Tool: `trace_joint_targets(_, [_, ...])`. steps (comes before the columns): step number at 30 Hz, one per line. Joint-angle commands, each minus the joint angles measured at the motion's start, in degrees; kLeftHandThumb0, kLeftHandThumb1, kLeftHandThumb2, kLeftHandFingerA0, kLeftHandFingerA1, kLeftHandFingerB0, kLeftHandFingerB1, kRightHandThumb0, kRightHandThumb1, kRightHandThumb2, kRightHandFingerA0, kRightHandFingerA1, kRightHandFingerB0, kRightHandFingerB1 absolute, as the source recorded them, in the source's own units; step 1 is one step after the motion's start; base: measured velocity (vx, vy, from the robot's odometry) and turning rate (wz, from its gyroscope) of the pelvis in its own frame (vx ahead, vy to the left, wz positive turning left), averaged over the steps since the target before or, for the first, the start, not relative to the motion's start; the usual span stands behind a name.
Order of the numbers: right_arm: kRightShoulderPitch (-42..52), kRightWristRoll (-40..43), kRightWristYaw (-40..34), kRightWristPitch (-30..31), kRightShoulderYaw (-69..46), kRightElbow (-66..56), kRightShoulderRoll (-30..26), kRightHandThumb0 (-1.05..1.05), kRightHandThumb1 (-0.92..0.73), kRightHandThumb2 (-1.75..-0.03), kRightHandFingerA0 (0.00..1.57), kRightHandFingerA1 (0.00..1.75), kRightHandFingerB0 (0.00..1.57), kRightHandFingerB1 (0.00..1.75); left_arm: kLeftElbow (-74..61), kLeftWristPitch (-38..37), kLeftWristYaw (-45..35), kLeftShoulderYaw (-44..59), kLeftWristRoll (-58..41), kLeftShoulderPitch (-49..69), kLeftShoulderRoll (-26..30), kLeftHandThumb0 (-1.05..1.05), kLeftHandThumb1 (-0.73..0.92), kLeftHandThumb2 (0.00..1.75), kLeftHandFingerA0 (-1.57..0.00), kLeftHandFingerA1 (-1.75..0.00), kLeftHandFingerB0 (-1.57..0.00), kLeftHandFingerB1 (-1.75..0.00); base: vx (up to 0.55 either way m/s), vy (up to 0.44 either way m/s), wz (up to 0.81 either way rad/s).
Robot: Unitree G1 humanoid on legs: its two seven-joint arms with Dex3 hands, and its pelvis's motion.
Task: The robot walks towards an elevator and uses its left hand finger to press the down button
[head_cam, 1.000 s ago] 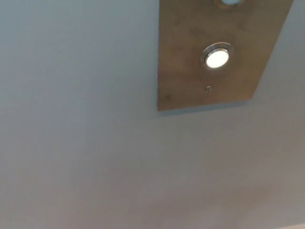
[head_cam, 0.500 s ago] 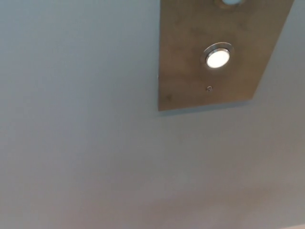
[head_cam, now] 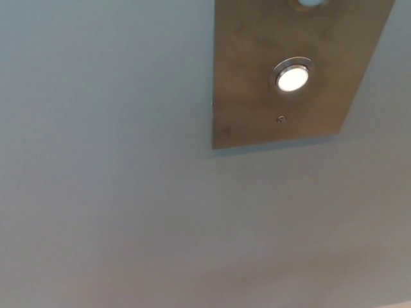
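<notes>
No robot hand shows in the head view. The left hand is out of sight, and so is the right hand. So I cannot tell if a hand is open or closed, or if it holds anything. I also cannot tell how near or far the button is from either hand, or on which side of a hand it sits.

What does show is a plain grey wall [head_cam: 103, 192]. It fills most of the view. On the wall is a flat metal plate [head_cam: 247, 70]. The plate is a dull brown-grey colour and looks tilted, with its bottom edge slanting.

The lower button [head_cam: 292, 77] is set in this plate. It is round, with a shiny silver ring around it. Its middle glows bright white. I cannot see any arrow or mark on it, because the light is too bright. Nothing is touching it.

Right above it, on the same plate, is an upper button [head_cam: 311, 2]. Only its bottom edge shows, and that part is pale too.

Just below the lower button is a tiny screw [head_cam: 280, 119], close to the plate's bottom edge. The button and the screw are apart and do not touch.

The wall under the plate is bare and smooth. A thin pale strip [head_cam: 399, 304] sits at the far bottom corner, and I cannot tell what it is.
</notes>
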Motion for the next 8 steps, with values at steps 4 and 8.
trace_joint_targets(4, [0.4,1.44,0.89,-1.4,-0.78,-0.06,-0.49,-0.45,-0.58,-0.57,0.45,0.43,0.41,0.33,-0.47,1.11,-0.42,-1.04,-0.59,0.26,1.0,-0.48,0.56,0.57,-0.81,-0.92,-0.71,-0.59,0.0,0.0,0.0])
trace_joint_targets(8, [0.01,1.75,0.92,0.24,-1.31,0.21,-0.47,-0.47,-0.57,-0.57,0.43,0.43,0.42,0.33,-0.32,0.9,0.05,-1.64,-0.38,0.21,0.67,-0.45,0.57,0.56,-0.8,-0.86,-0.71,-0.59,0.0,0.0,0.0])
